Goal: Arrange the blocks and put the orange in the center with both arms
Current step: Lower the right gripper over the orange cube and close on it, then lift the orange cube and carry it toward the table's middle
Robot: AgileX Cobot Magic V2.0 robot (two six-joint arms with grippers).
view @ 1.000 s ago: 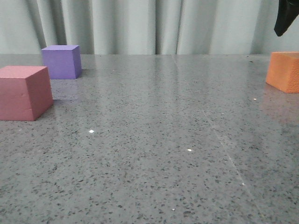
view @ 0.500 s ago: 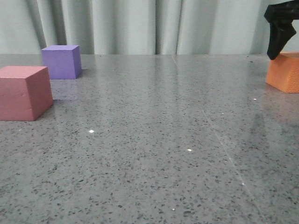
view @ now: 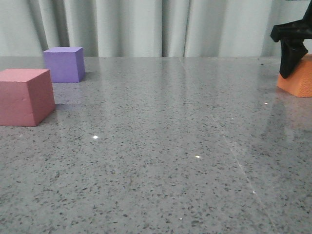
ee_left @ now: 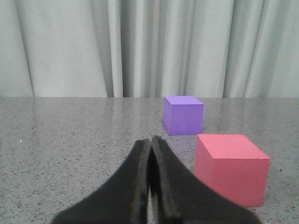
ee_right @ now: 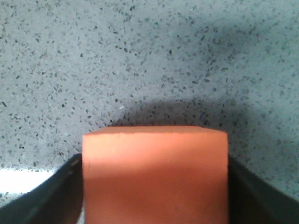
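The orange cube (view: 300, 80) sits on the table at the far right edge of the front view. My right gripper (view: 291, 68) has come down over it, and one black finger (view: 287, 58) covers its upper left corner. In the right wrist view the orange cube (ee_right: 154, 172) fills the gap between both fingers (ee_right: 56, 196), which press flush on its two sides. The pink-red cube (view: 24, 97) is at the left, with the purple cube (view: 63, 64) behind it. My left gripper (ee_left: 150, 144) is shut and empty, held up above the table, short of the pink-red cube (ee_left: 231, 170) and the purple cube (ee_left: 183, 115).
The grey speckled table (view: 170, 146) spreads between the left pair of cubes and the orange cube. A pale curtain (view: 146, 24) hangs behind the table's far edge.
My right gripper has come down from above the orange cube and now has its fingers on both sides of it. The pink-red and purple cubes have not moved.
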